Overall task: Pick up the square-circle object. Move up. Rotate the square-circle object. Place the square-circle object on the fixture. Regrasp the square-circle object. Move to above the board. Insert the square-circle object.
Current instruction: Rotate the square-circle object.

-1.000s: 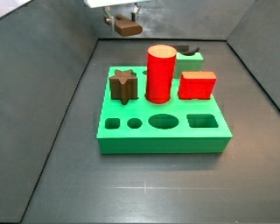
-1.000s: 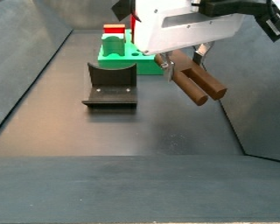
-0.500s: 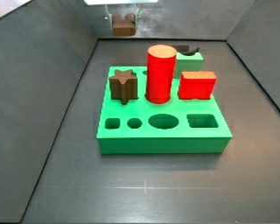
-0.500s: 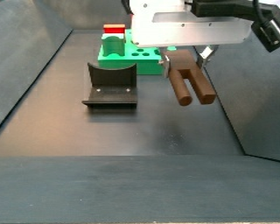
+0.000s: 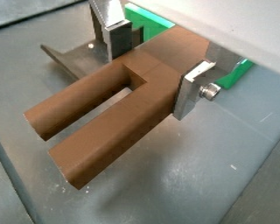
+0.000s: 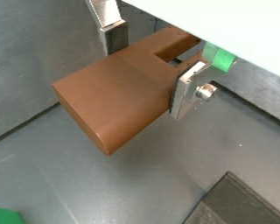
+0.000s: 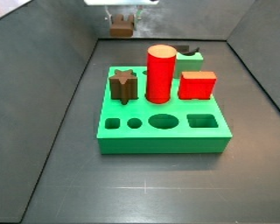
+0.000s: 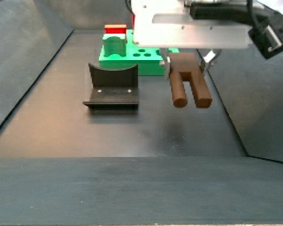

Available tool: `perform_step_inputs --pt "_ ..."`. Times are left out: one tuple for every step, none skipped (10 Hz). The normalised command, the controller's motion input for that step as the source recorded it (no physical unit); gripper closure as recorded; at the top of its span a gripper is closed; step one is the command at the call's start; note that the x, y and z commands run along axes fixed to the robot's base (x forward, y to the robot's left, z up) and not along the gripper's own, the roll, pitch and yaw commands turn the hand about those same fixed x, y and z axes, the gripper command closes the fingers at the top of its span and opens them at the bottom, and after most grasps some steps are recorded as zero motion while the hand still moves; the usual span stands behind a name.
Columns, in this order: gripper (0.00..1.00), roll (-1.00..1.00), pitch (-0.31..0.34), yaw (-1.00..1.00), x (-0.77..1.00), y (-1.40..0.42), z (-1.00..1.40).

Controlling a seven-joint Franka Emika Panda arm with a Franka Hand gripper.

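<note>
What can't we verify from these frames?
- Silver two-finger gripper: its body is cut off by the frame edge in both wrist views.
- Dark brown two-pronged square-circle object: too small in a side view to read its grip.
- Bright green board: partly hidden behind the dark L-shaped fixture in one side view.

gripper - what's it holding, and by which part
The gripper, up off the floor, is shut on the square-circle object, clamping its solid end; the two prongs hang free.

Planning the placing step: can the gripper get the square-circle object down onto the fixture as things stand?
Probably yes. The gripper holds the square-circle object in the air beside the fixture, whose top looks bare, and nothing stands between them.
</note>
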Motion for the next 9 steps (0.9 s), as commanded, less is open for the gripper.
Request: perform_step_inputs --pt "1.00 -0.01 -0.024 0.05 0.02 0.00 -1.00" --pt "1.00 -0.03 -0.037 0.04 0.03 0.00 -1.00" --pt "1.00 -0.05 -0.043 0.03 0.03 0.00 -1.00" --pt "1.00 -0.08 -0.048 0.02 0.04 0.00 -1.00" --pt "1.00 -0.10 -0.048 0.02 0.05 0.01 -0.90" --pt "1.00 -0.12 -0.053 0.02 0.05 0.01 -0.78" --pt "1.00 -0.14 -0.062 0.01 0.05 0.02 -0.68" --pt "1.00 -0.15 -0.077 0.01 0.04 0.02 -0.54" --pt "1.00 -0.16 -0.084 0.00 0.04 0.02 -0.45"
